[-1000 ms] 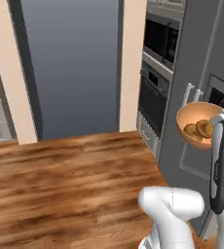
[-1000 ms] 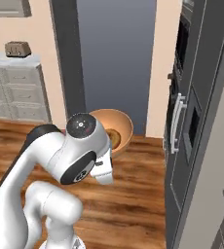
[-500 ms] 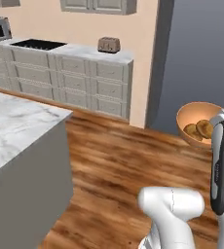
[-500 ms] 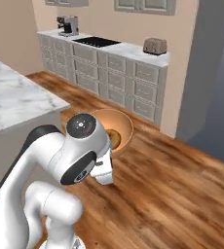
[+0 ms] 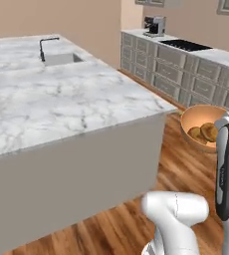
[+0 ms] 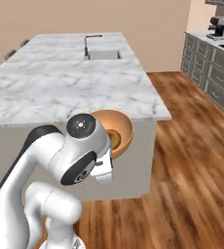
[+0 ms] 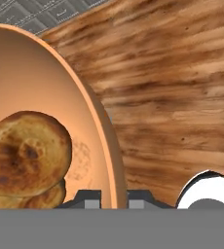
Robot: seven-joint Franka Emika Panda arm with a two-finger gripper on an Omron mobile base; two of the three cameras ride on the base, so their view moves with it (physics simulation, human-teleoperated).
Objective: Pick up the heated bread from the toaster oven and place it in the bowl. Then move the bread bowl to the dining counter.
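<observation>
Left base view: the marble counter (image 5: 61, 99) dominates — beyond its right end, above the wood floor (image 5: 186, 169), the bowl (image 5: 203, 127) hangs in the air, its rim pinched in the closed gripper (image 7: 115, 197) — bread (image 7: 26, 151) inside it.

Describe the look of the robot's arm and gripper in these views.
The arm is glossy white with rounded, bulbous links and dark grey joint sections; one joint ends in a round black cap with a small centre mark. A dark panel runs along the upright link in the left base view. The gripper has small dark grey finger tips.
</observation>
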